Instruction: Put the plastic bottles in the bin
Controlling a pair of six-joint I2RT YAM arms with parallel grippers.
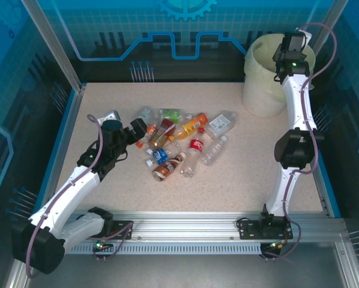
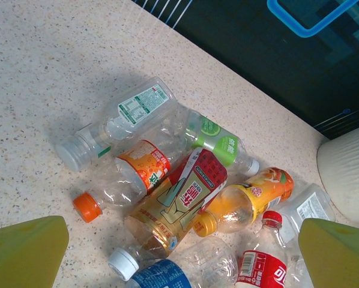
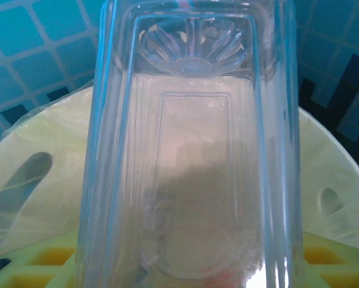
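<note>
Several plastic bottles (image 1: 179, 141) lie in a heap at mid-table. My left gripper (image 1: 137, 129) hovers open at the heap's left edge. In the left wrist view its yellow fingers (image 2: 23, 252) stand wide apart, with the left gripper (image 2: 179, 258) above a red-and-gold tea bottle (image 2: 179, 204), an orange juice bottle (image 2: 251, 198) and a blue-labelled bottle (image 2: 161, 273). My right gripper (image 1: 287, 48) is over the bin (image 1: 257, 90), shut on a clear bottle (image 3: 191, 150) that hangs above the bag-lined bin rim (image 3: 35, 156).
The white bin stands at the table's back right corner, against the blue enclosure wall. Blue trim strips run along the table's left and right edges. A rail (image 1: 185, 225) with both arm bases runs along the near edge.
</note>
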